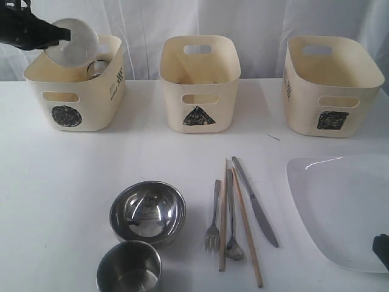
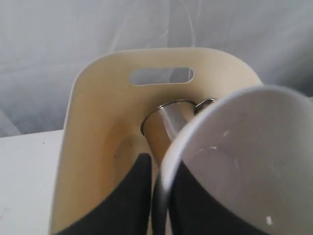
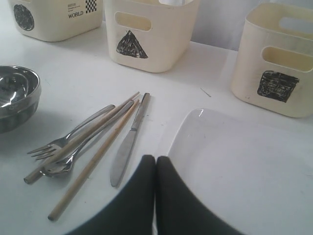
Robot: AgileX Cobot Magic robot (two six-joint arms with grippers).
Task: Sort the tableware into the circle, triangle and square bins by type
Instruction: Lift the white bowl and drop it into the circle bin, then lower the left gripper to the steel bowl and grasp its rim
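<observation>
the steel cup is sitting nearest the exterior camera, just in front of the steel bowl. the large white plate is lying at the right, and the right gripper is hovering at its near edge with its jaws pressed together on nothing. at the back, the circle bin, triangle bin and square bin are standing in a row. the left gripper is hanging over the circle bin, its jaws opening to let go of the rim of the white bowl, which is tilting steeply. the bowl is hanging directly above the bin's opening, with the steel handled mug already resting inside beneath it. the knife, fork, spoon and two chopsticks are lying side by side, long axes running front to back, nearer the right arm.
</observation>
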